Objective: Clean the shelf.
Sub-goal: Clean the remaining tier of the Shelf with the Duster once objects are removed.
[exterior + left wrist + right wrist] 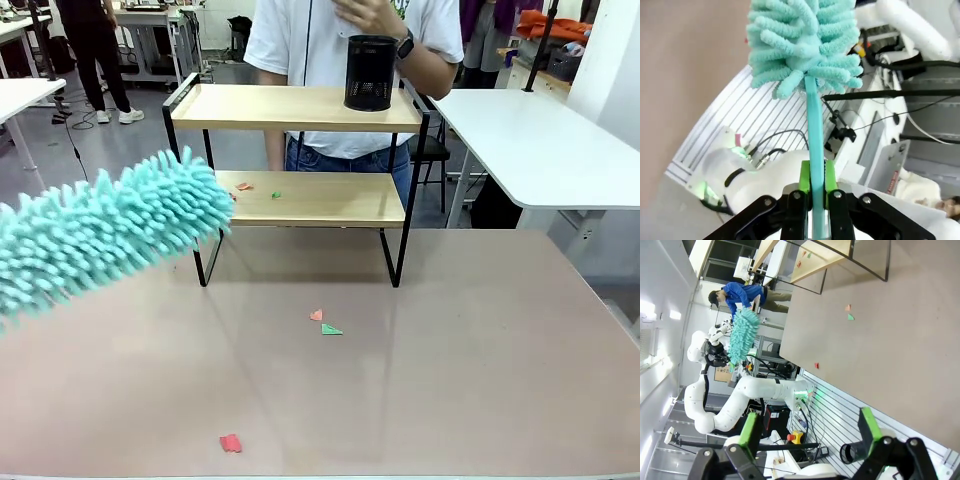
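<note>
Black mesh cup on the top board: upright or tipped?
Upright: the black mesh cylindrical cup stands on its base on the shelf's light wooden top board, rim up.

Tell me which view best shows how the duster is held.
The left wrist view: the left gripper is shut on the duster, green pads gripping its teal handle. The front view gives the fluffy head near the shelf. The right wrist view has the duster small, far off, on the left arm.
</note>
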{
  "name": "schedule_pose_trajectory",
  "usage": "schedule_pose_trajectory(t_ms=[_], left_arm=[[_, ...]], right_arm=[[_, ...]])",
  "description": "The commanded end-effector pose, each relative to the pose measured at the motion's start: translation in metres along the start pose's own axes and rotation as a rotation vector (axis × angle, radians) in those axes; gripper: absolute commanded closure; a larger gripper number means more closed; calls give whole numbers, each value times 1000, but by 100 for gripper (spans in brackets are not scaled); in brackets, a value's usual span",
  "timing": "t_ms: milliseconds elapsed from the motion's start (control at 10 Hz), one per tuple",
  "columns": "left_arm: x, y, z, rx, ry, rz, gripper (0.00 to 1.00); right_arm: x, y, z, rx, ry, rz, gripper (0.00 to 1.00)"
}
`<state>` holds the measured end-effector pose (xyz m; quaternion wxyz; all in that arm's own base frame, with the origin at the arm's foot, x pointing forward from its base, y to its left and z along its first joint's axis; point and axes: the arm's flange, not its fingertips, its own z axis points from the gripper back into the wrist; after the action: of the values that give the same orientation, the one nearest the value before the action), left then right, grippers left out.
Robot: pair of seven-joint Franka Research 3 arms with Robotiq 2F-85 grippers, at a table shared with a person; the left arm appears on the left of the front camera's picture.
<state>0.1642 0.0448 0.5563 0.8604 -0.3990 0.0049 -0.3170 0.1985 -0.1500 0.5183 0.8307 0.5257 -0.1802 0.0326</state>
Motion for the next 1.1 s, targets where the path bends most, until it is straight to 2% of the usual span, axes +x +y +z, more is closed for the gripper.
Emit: schedule_pose_trajectory(t_ms=[0, 100, 200, 400, 500, 600, 700, 800, 1000], left_arm=[[18, 5, -20, 69, -39, 40, 100], [33, 8, -30, 91, -72, 120, 100], [10, 5, -11, 34, 2, 16, 100], [10, 5, -11, 34, 2, 16, 100], [20, 13, -20, 58, -10, 41, 88], [22, 11, -26, 26, -16, 68, 88], [34, 8, -40, 84, -77, 159, 88], [49, 1, -48, 93, -115, 177, 88], [74, -11, -65, 154, -122, 257, 88]], right_arm=[[2, 1, -1, 20, -12, 26, 0], [2, 1, -1, 20, -12, 26, 0], [2, 1, -1, 20, -12, 26, 0], [2, 1, -1, 20, -12, 26, 0], [2, 1, -1, 20, -12, 26, 0], [2, 1, -1, 20, -12, 26, 0], [2, 1, -1, 20, -12, 26, 0], [2, 1, -1, 20, -12, 26, 0], [2, 1, -1, 20, -12, 26, 0]])
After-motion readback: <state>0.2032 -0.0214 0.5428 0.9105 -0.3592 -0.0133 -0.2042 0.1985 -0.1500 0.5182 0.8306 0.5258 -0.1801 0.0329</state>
